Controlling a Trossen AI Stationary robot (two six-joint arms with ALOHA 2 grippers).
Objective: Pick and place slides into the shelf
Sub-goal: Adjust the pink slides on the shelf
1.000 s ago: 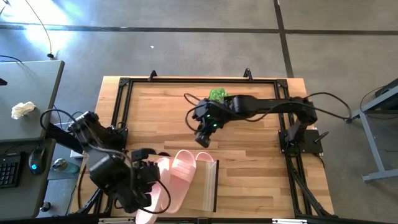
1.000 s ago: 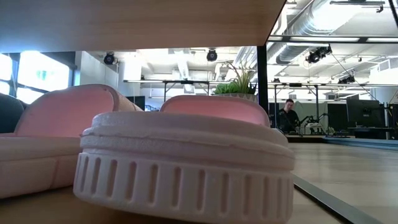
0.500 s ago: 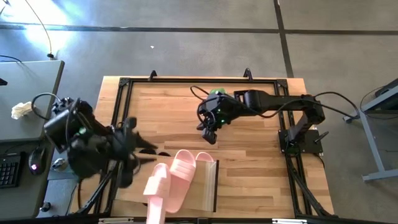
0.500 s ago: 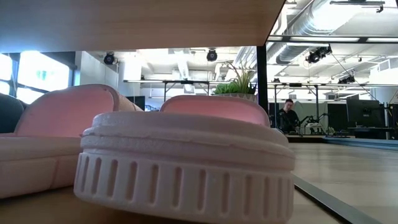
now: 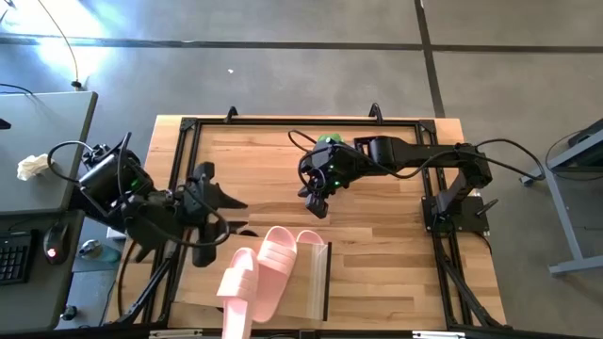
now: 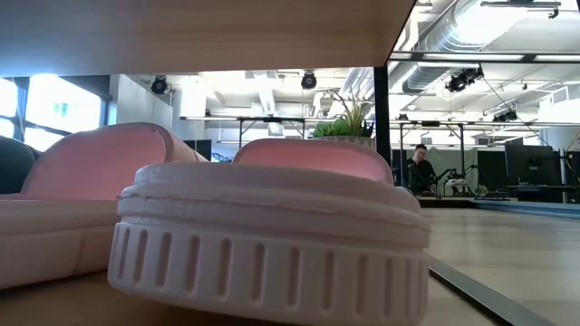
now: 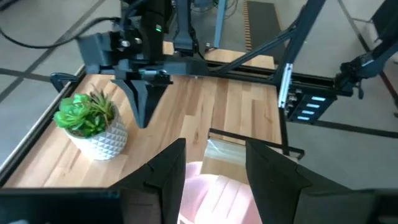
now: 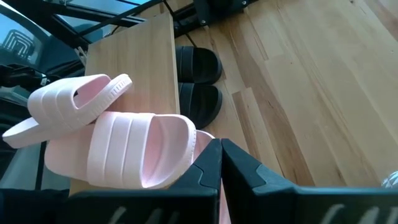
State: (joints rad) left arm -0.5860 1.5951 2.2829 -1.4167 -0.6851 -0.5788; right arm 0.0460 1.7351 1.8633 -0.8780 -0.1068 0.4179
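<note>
Two light pink slides lie on the shelf's top panel (image 5: 313, 282), one (image 5: 278, 262) flat and one (image 5: 236, 294) slanting with its end past the near edge; in the right wrist view they show as one slide (image 8: 134, 149) and the other (image 8: 68, 106). Two black slides (image 8: 199, 62) (image 8: 200, 102) stick out from under the shelf (image 8: 140, 56). In the low view, two more pink slides (image 6: 272, 235) (image 6: 82, 195) rest under the top panel (image 6: 199, 32). My left gripper (image 5: 219, 200) (image 7: 214, 168) is open, above the shelf's far-left corner. My right gripper (image 5: 316, 205) (image 8: 221, 165) is shut, above mid-table.
A small green plant in a white pot (image 5: 330, 143) (image 7: 93, 121) stands near the table's far edge, behind my right gripper. A black frame (image 5: 283, 122) runs round the tabletop. Bare wood lies right of the shelf. A person (image 6: 419, 167) stands far off in the room.
My left gripper has drawn back from the pink slides at the shelf's near end, rising and moving toward the table's far side. The slanting pink slide now lies uncovered on the shelf top. My right gripper has shifted slightly toward the far edge, then kept still.
</note>
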